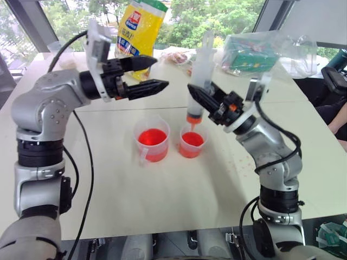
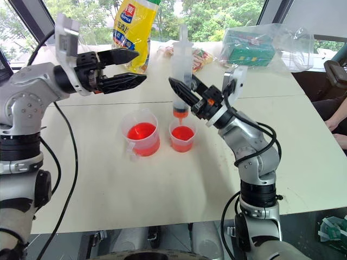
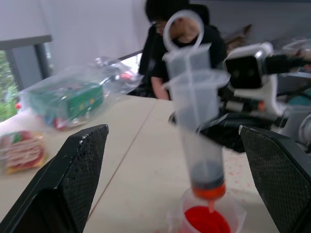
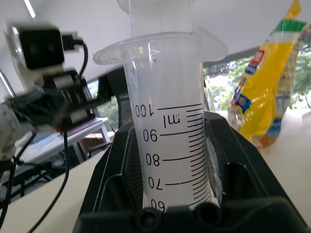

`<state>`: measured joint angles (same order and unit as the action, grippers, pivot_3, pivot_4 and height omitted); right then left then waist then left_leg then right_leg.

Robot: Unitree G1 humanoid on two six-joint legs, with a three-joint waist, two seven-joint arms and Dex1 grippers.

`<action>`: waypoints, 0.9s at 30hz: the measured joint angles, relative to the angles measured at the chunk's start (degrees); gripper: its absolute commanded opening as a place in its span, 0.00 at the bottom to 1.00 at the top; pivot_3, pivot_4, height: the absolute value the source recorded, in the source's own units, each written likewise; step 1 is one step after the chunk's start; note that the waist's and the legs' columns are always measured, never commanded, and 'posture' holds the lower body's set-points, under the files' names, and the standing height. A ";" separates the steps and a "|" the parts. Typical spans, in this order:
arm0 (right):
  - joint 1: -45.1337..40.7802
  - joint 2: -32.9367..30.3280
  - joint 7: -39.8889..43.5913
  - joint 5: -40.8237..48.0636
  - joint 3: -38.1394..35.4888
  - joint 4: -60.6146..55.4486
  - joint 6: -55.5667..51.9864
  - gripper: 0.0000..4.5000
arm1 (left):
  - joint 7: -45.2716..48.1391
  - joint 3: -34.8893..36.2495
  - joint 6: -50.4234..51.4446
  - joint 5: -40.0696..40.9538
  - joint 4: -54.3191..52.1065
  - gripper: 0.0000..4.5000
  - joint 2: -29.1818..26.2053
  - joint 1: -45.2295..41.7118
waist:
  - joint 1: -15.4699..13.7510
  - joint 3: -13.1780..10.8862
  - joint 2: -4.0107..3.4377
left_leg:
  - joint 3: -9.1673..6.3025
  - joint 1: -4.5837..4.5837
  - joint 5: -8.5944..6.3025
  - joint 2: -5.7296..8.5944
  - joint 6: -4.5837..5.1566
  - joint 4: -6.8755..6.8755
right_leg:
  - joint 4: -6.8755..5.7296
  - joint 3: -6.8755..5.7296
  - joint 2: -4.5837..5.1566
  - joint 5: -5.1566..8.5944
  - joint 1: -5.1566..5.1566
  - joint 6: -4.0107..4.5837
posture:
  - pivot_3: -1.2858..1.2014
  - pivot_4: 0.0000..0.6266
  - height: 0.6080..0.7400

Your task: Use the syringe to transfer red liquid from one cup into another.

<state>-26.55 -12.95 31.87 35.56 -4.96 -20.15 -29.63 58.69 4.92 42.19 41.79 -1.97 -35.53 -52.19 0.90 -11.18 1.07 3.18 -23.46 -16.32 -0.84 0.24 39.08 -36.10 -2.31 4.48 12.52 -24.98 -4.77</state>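
The syringe [image 1: 201,73] stands upright, and my right gripper [image 1: 196,95] is shut on its clear barrel [image 4: 170,145]. Its plunger is pushed down, with a band of red liquid at the bottom. The red-stained tip hangs just above the smaller handleless cup [image 1: 192,143], which holds red liquid [image 3: 206,221]. The wider beaker with a handle [image 1: 151,140] stands just left of it, also holding red liquid. My left gripper [image 1: 147,73] is open and empty. It hovers above the beaker and points right toward the syringe, with its fingers [image 3: 73,179] on either side in the left wrist view.
A yellow bag [image 1: 140,27] stands at the back of the table. A green box in a clear plastic bag [image 1: 255,51] and a snack packet [image 1: 176,56] lie beside it. A person [image 3: 180,48] sits beyond the table's right side.
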 measured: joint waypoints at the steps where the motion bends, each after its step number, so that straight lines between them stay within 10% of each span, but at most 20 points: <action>1: 0.51 -0.04 0.06 -0.70 0.44 0.00 0.53 0.30 | 0.34 -0.32 0.03 0.14 -0.02 0.99 0.45 -0.45 | -0.03 0.00 0.00 | 0.00 0.00 0.00 0.00 0.00 0.00 | 0.00 0.00 0.00 0.00 0.00 0.00 | 0.52 0.24 1.00; 27: 3.32 -1.71 0.31 -3.73 2.84 0.43 4.27 0.30 | 3.58 -5.48 1.07 0.89 1.53 0.99 8.90 -4.94 | -0.19 0.00 0.01 | -0.02 0.00 0.00 0.01 0.00 0.03 | 0.00 0.00 0.00 0.00 0.03 -0.01 | 0.52 0.24 1.00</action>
<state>-23.24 -14.66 32.19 31.83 -2.12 -19.73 -25.36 62.27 -0.56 43.26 42.69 -0.44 -26.63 -57.12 0.71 -11.17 1.08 3.15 -23.45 -16.32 -0.83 0.24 39.11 -36.09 -2.31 4.48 12.52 -24.95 -4.78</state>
